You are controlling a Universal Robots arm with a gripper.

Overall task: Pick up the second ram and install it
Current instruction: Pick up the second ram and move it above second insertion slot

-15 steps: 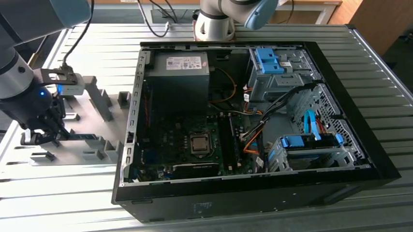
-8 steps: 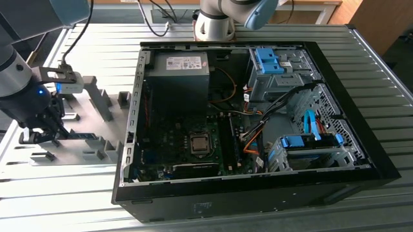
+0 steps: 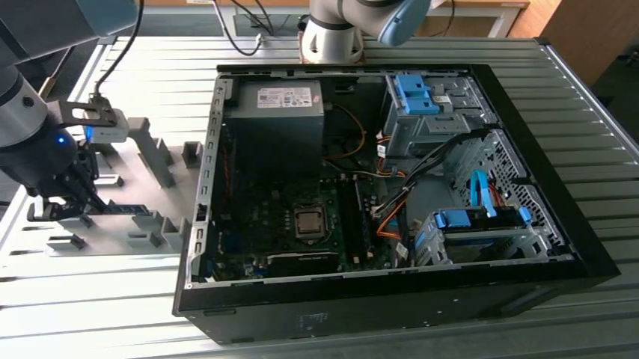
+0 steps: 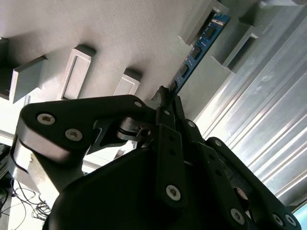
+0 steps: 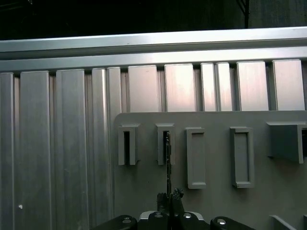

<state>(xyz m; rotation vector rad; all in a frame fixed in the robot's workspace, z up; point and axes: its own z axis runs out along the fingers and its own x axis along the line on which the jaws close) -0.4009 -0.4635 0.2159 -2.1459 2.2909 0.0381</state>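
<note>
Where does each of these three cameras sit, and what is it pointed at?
Exterior view: off the arm, high up, looking down on the open computer case; the arm stands at the exterior view's left.
First wrist view: on the wrist, looking along the gripper at the grey holder plate.
Second wrist view: on the wrist, looking past the gripper's black linkage to the second ram.
Both wrist views share the gripper shut on the second ram.

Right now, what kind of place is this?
Probably a robotics test bench for computer assembly: an open computer case on a slatted metal table, a robot arm, and the second ram held in the gripper above grey holder blocks.
</note>
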